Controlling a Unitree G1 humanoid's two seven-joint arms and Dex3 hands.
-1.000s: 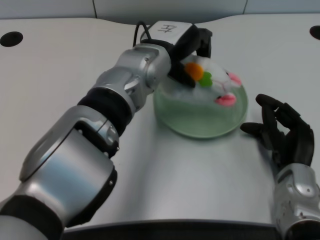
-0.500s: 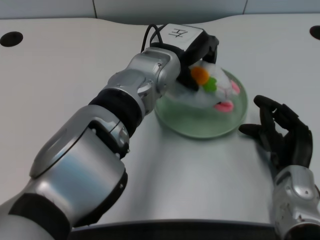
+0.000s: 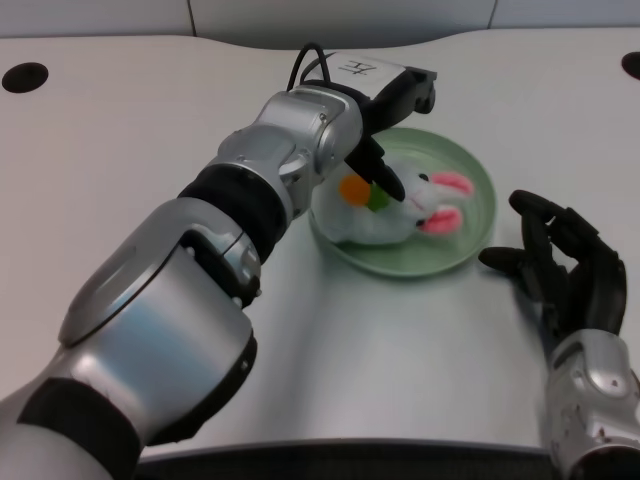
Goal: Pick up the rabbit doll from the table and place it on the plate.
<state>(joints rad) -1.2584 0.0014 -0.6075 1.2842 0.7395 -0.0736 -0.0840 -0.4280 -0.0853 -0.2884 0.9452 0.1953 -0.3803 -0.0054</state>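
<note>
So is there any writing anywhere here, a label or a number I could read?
One mark only: a dark character printed on the white plate on the back of the left hand. It looks like a Chinese sign, perhaps "左", but it is tilted and too blurred to read for certain.
Nothing is written on the rabbit, the plate or the table.

The desk (image 3: 120, 150) was a white, matte surface with a rounded far edge. A dark round hole (image 3: 23, 76) sat in its top well to the left of the left hand (image 3: 385, 95); a second hole (image 3: 631, 65) sat at the far right edge. A pale green plate (image 3: 470, 240) rested flat on the desk, directly below and just in front of the left hand.
</note>
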